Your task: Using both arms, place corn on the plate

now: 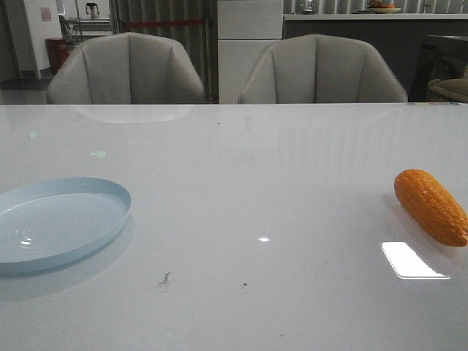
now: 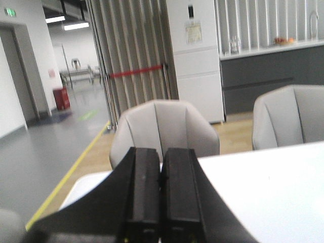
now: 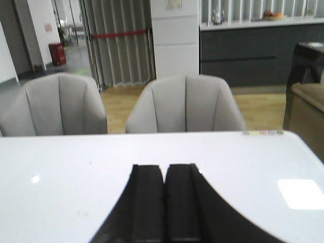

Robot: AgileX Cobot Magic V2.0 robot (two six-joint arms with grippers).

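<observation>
An orange corn cob lies on the white table at the right edge of the front view, its tapered end toward the near right. A pale blue plate sits at the left edge, empty. Neither arm shows in the front view. My left gripper is shut and empty in the left wrist view, raised and facing the chairs. My right gripper is shut and empty in the right wrist view, over bare table. The corn and the plate are out of both wrist views.
Two grey chairs stand behind the table's far edge. The glossy white table spans the front view, with small dark specks near the front. A bright light reflection lies near the corn.
</observation>
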